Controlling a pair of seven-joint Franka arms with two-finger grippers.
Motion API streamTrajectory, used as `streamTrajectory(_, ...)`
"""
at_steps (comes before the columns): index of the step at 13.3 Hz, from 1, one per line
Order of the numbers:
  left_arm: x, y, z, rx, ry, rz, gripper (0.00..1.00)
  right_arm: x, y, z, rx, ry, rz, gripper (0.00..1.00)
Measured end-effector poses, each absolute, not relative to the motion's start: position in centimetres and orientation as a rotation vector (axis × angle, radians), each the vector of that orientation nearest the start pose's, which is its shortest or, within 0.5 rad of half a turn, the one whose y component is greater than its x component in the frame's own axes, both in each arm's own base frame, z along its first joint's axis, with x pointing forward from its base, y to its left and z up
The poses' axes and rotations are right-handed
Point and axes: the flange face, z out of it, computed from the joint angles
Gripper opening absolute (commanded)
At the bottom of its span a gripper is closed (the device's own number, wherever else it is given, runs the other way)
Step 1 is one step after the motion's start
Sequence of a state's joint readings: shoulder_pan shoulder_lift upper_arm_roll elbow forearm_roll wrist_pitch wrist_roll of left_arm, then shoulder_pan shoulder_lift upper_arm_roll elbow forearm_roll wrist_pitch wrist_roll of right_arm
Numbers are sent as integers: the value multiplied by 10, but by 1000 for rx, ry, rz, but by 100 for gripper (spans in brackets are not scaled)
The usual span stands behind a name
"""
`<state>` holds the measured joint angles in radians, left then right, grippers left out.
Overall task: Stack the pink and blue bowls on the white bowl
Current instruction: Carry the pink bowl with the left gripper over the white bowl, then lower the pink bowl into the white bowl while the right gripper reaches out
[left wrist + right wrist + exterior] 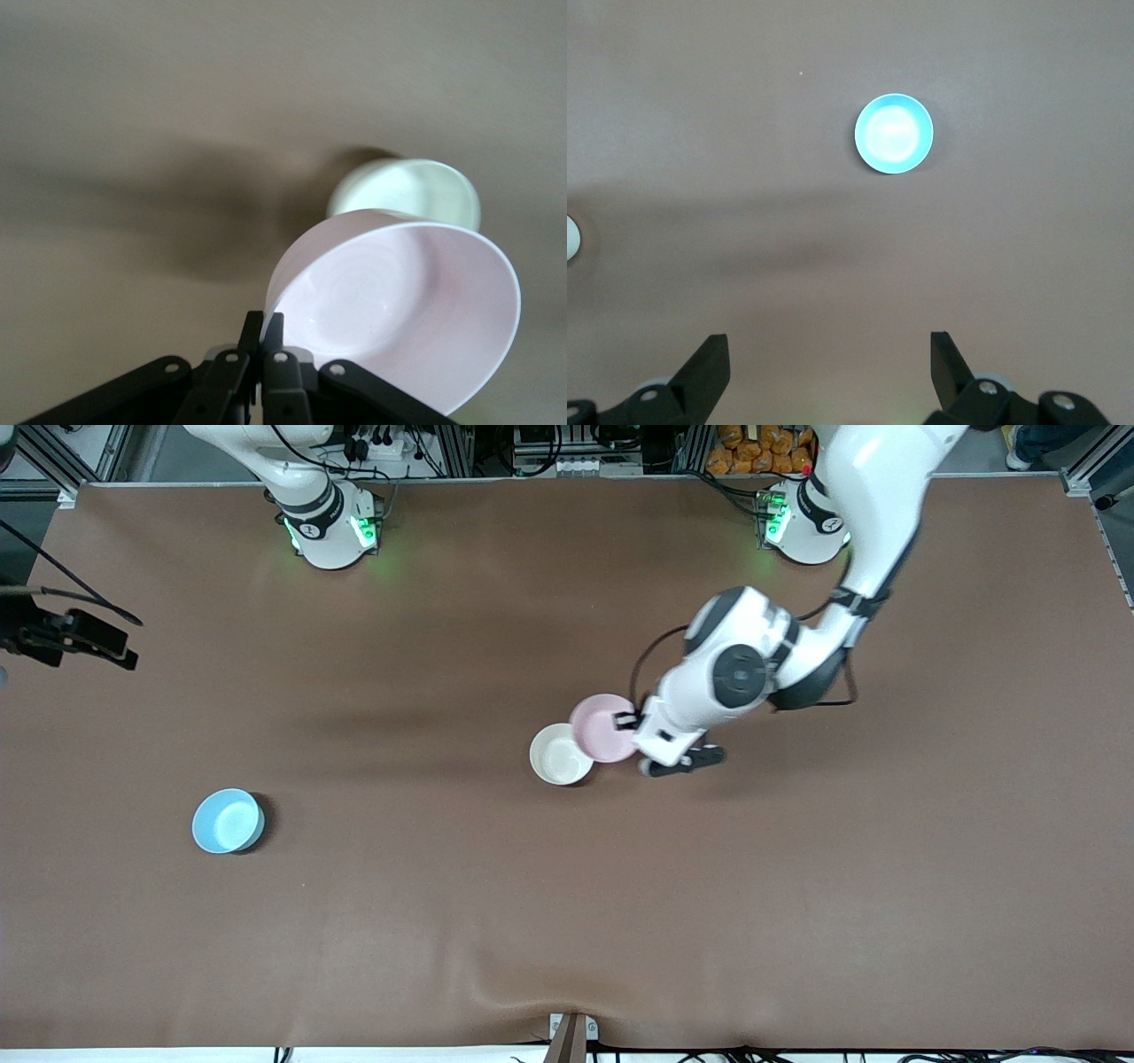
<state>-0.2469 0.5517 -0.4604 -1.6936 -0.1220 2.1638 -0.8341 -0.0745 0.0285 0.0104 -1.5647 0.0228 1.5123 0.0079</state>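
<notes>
your left gripper (263, 341) is clamped on the pink bowl's (601, 726) rim, holding it tilted (mouth up) partly over the white bowl (558, 755); your right gripper (829, 363) is moving, fingers spread, high above the blue bowl (227, 821) near the right arm's end.

Both arms are glossy white moulded shells with rounded joints. Each base (332, 527) is a white cylinder ringed by a black band and lit with green lamps, which throw a green glow on the brown table. The left arm (873, 487) shows a round dark grey cap on its wrist joint (738, 676), black collars between its segments, and thin black cables looping along the forearm and wrist. The left gripper (263, 341) has matte black fingers on black angular linkages with silver screws. The right gripper (829, 363) has two blunt black fingers, with silver screws at their mounts.
</notes>
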Motion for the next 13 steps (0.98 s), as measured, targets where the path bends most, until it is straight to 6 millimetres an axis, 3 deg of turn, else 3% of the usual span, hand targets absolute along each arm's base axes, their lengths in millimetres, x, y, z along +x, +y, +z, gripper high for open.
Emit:
streamTrajectory(1, 525, -430, 296, -3315, -442, 432, 0, 561, -35, 596, -3110, 117, 147, 100)
streamTrajectory(3, 528, -447, 278, -3340, -458, 412, 0, 569, -41, 581, -3107, 129, 186, 100)
streamTrajectory(8, 531, -455, 246, -3354, -484, 412, 0, 584, -47, 548, -3098, 141, 263, 100)
streamTrajectory(11, 530, -455, 243, -3351, -485, 418, 0, 602, -79, 514, -3085, 218, 298, 100)
streamTrajectory(13, 531, -455, 242, -3351, -485, 419, 0, 612, -103, 475, -3063, 273, 379, 100)
